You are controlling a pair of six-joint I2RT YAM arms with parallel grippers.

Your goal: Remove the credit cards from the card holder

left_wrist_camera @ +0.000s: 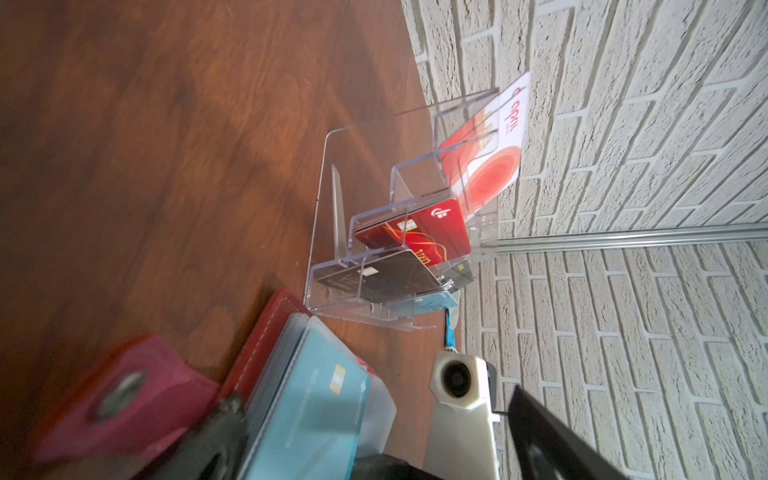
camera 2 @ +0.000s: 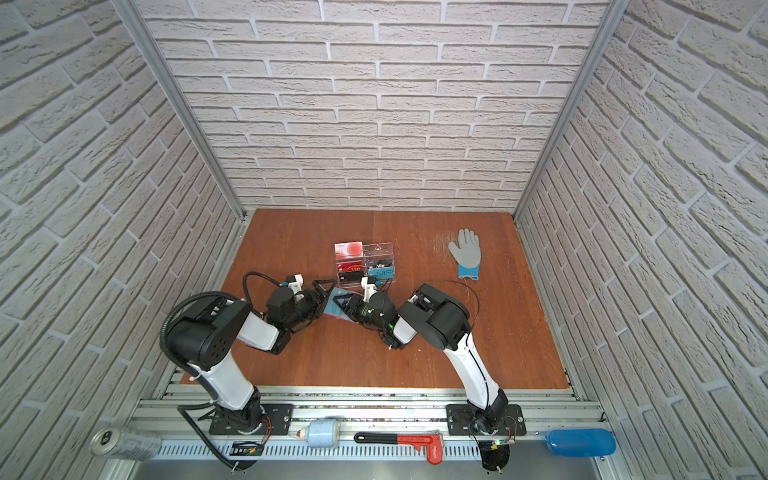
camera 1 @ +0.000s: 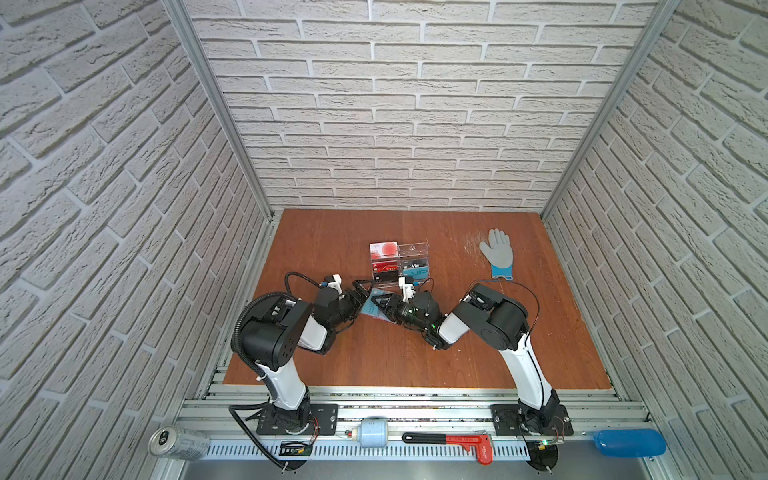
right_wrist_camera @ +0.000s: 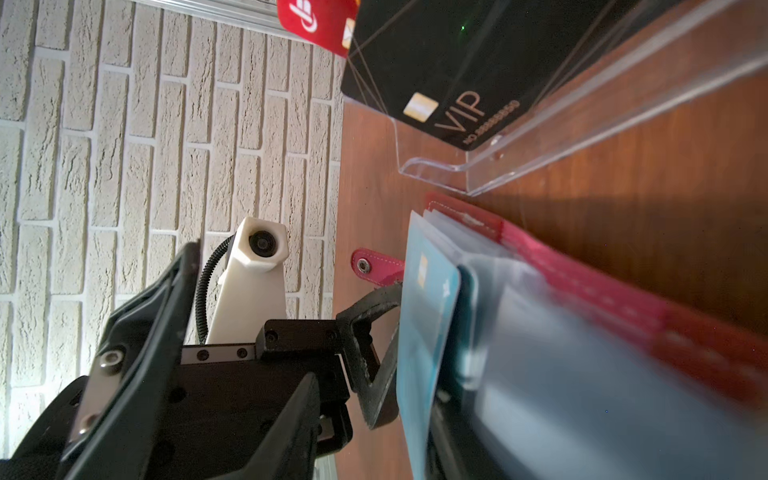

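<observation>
In both top views the two arms meet near the middle of the table (camera 1: 415, 357). The card holder (left_wrist_camera: 266, 345) is there, open, with its red cover down and its clear sleeves fanned up. The clear stand (camera 1: 411, 247) is just beside it at 12 o'clock.

The left tool (camera 1: 365, 300), reaching in from 9 o'clock, is fully released. One finger rests against the teal face of the credit cards (left_wrist_camera: 307, 399), which are still in their sleeves. The right tool (camera 1: 381, 305), reaching in from 3 o'clock, is partly open, its fingers on either side of the teal card, though blur hides the exact contact.

- **Sleeve caught with the card:** if the left tool closes, it may pinch a sleeve too, and a pull would then drag the whole holder.
- **Right grip slipping:** the sleeves look slick, so a hold there may slide off.
- **Stand knocked:** a tug toward 12 o'clock could hit the stand.
</observation>
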